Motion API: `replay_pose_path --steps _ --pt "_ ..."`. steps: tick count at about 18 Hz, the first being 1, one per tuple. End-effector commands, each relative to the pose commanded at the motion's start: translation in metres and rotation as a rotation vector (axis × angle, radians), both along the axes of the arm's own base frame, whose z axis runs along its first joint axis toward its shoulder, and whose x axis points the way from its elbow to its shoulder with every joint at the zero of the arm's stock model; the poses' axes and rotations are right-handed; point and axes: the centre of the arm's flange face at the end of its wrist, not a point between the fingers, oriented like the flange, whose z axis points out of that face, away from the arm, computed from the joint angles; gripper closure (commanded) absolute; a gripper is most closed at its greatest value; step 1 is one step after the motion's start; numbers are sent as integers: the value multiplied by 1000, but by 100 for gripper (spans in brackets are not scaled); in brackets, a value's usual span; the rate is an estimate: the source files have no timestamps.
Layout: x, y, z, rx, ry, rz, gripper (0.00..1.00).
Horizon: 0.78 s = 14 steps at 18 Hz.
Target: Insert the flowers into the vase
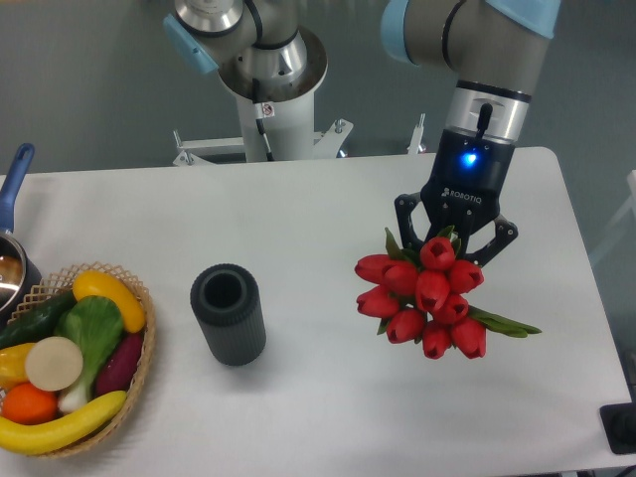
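The flowers (427, 296) are a bunch of red tulip buds with green leaves, at the right of the white table (318, 219). Their stems are hidden behind the buds. My gripper (455, 241) comes down from above, and its black fingers (408, 231) stand on either side of the top of the bunch, closed on it. The vase (229, 313) is a dark grey ribbed cylinder standing upright at centre-left with its round mouth open. It is well to the left of the flowers and gripper.
A wicker basket (139, 363) of fruit and vegetables sits at the front left edge. A pot with a blue handle (12, 179) is at the far left. The robot base (268, 89) stands behind the table. A dark object (621, 427) is at the front right corner.
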Motion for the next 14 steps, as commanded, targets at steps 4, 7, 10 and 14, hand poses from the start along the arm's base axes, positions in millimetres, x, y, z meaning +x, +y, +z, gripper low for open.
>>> replay_pose_path --steps 4,7,10,14 --pt "3 33 -19 7 18 -52 70" --pt "8 42 -20 9 17 -69 70" --pt "31 65 -10 94 22 -155 70" --pt "52 73 -3 267 -67 -291 70"
